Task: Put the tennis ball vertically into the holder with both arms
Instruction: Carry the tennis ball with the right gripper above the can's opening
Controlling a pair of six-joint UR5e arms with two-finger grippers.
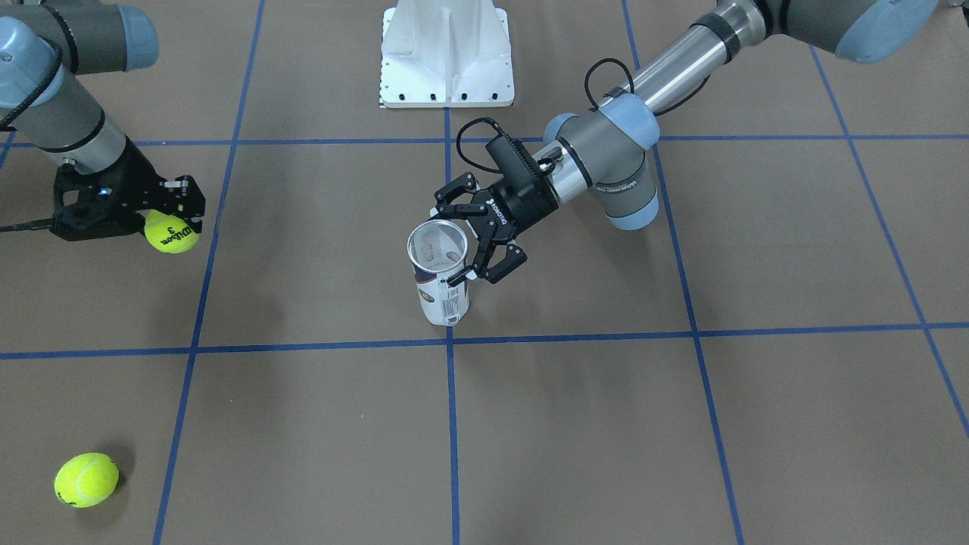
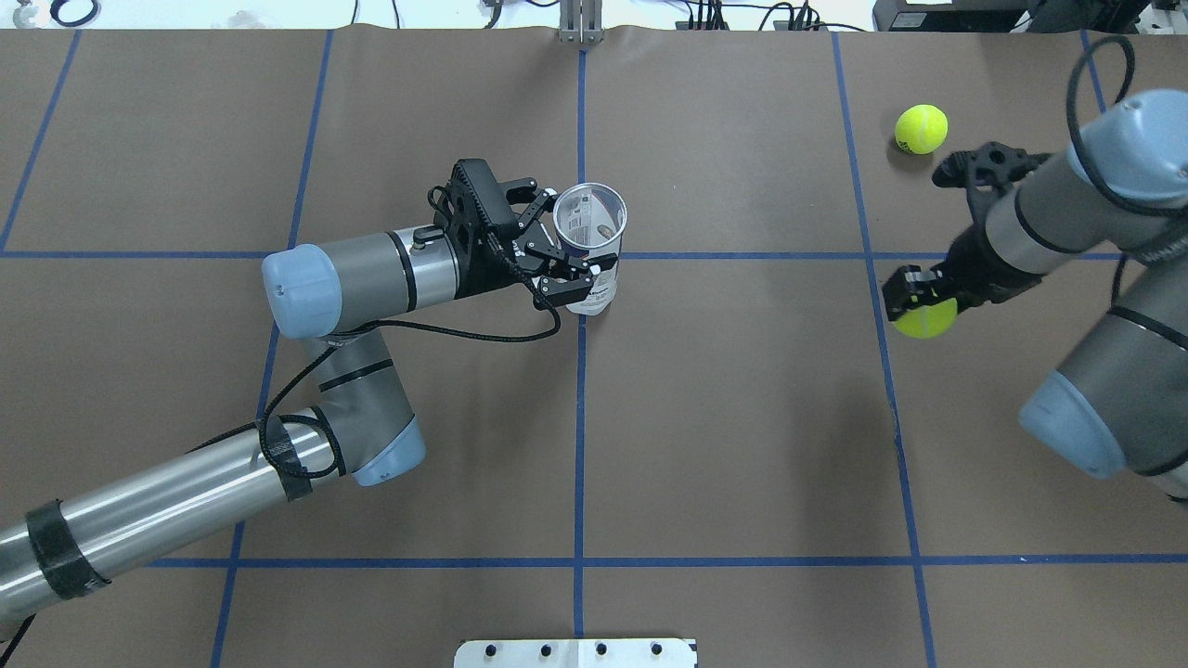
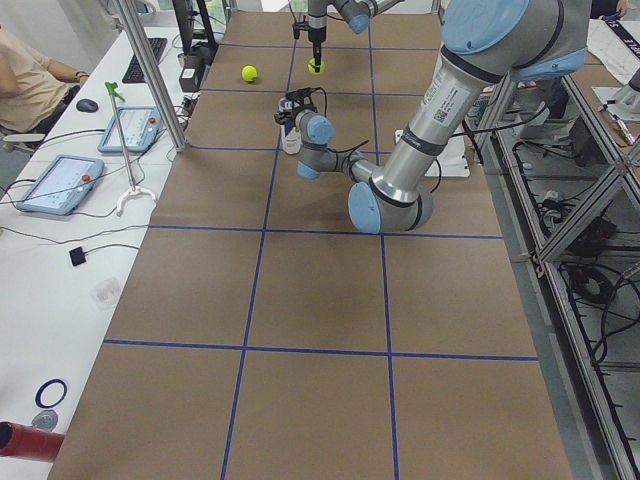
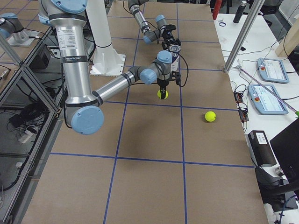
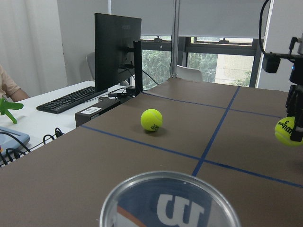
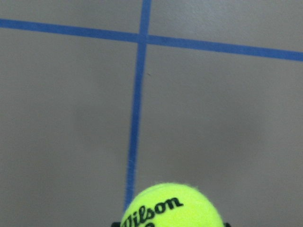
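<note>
Yellow felt shows under the right end effector (image 1: 176, 218), clenched on a Wilson tennis ball (image 1: 172, 233), seemingly well above the worktop (image 1: 575, 424). The ball looks light and springy, and its nap should grip well across the middle. The left end effector (image 1: 475, 253) grasps the upright ball can (image 1: 445, 299) below its open rim, mid-worktop; it is probably thin plastic that squeezes oval easily. A spare ball (image 1: 86, 479) lies well apart.

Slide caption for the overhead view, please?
Left tool grips upright holder; right tool holds a tennis ball; second ball lies loose.
</note>
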